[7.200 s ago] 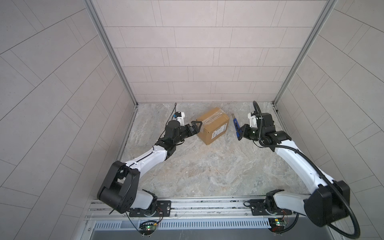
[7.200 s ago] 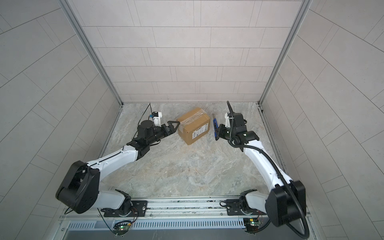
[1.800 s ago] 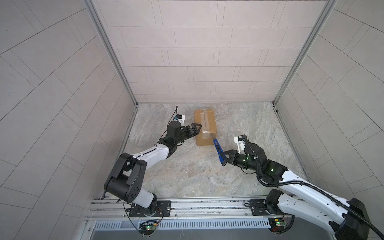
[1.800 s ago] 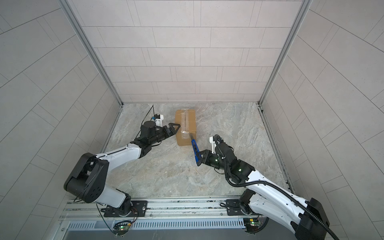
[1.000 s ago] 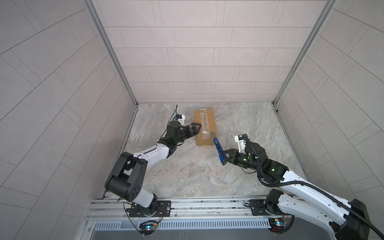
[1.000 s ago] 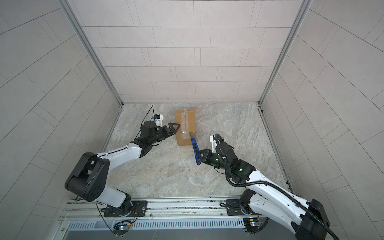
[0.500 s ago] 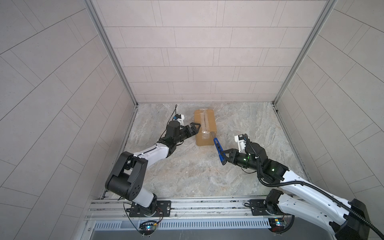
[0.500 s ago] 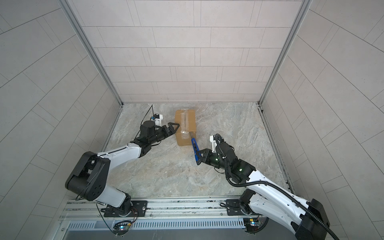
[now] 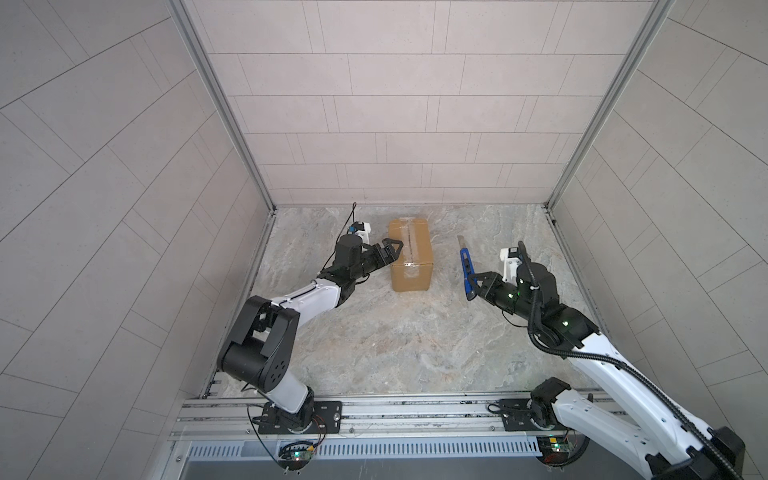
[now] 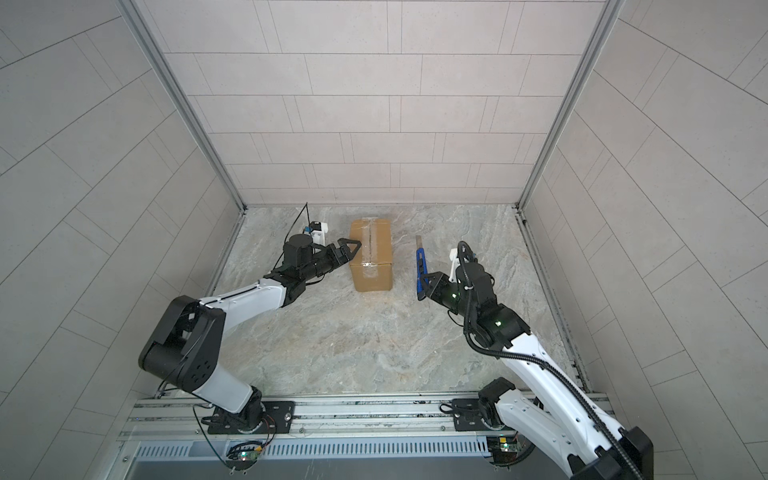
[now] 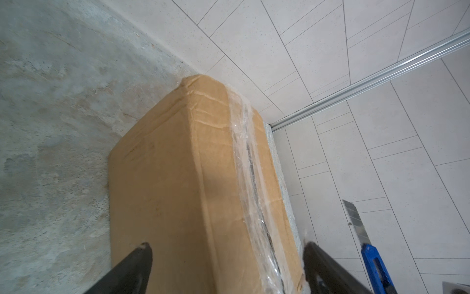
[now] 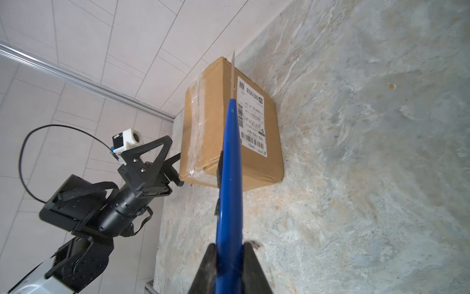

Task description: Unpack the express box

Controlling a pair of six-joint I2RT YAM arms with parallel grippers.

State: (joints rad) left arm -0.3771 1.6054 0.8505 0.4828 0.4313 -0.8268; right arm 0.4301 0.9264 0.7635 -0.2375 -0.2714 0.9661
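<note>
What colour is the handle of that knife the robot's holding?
The knife handle is blue; clearest in the right wrist view.

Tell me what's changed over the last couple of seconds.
The right gripper, shut on the blue utility knife, swung right, away from the near end of the express box; the blade now stands clear. The box stayed put; the left gripper stayed open at its left side.

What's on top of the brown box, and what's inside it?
On top of the express box, clear shiny tape runs along the flap seam. The flaps lie shut, so whatever is inside is hidden.
</note>
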